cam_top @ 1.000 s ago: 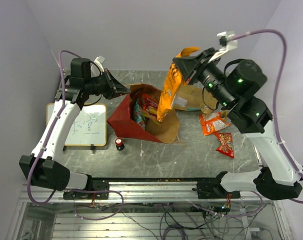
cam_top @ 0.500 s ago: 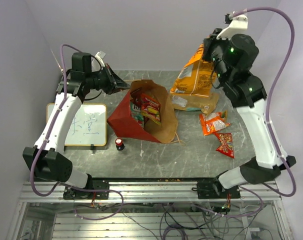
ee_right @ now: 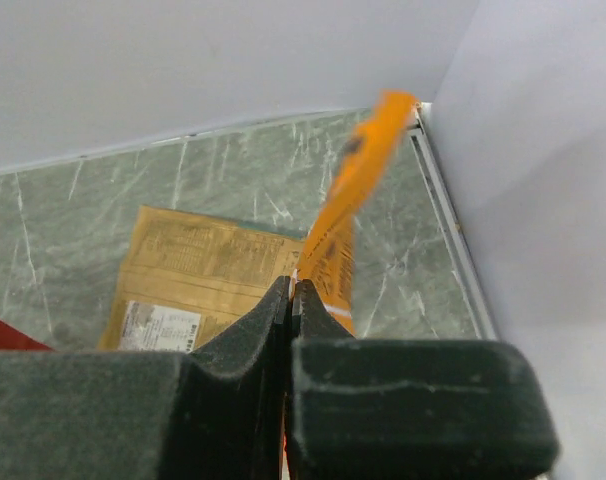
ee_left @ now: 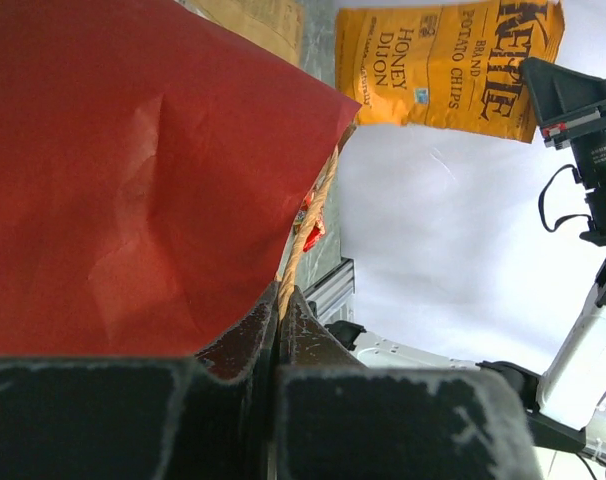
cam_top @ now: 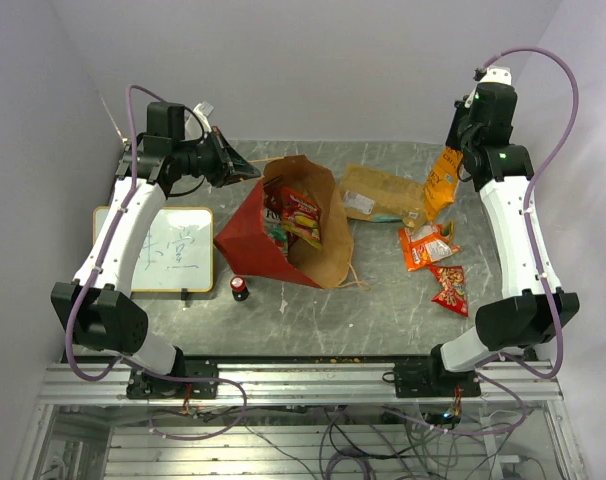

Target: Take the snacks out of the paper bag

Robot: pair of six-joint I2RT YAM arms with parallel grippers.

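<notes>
My right gripper (cam_top: 455,150) is clenched on the top edge of the orange bag (cam_top: 440,187). The bag hangs under it, at 6 o'clock from the gripper in the top view, over the 2 o'clock part of the tabletop (cam_top: 313,300). I cannot tell if its lower edge touches the tabletop.

My left gripper (cam_top: 248,170) is clenched on the cord handle (ee_left: 311,215) of the paper bag (cam_top: 248,240). This bag lies at 5 o'clock from the gripper, near the middle of the tabletop, and its brown inside is showing. Red packets (cam_top: 301,212) are in its mouth.

A brown packet (cam_top: 378,192) lies flat between the paper bag and the orange bag. An orange-red packet (cam_top: 428,245) lies at 3 o'clock from the paper bag, and a small red packet (cam_top: 451,288) lies near it at 4 o'clock. The board (cam_top: 168,250) is at 9 o'clock and the cylinder (cam_top: 239,288) at 7 o'clock, just beside the paper bag.
</notes>
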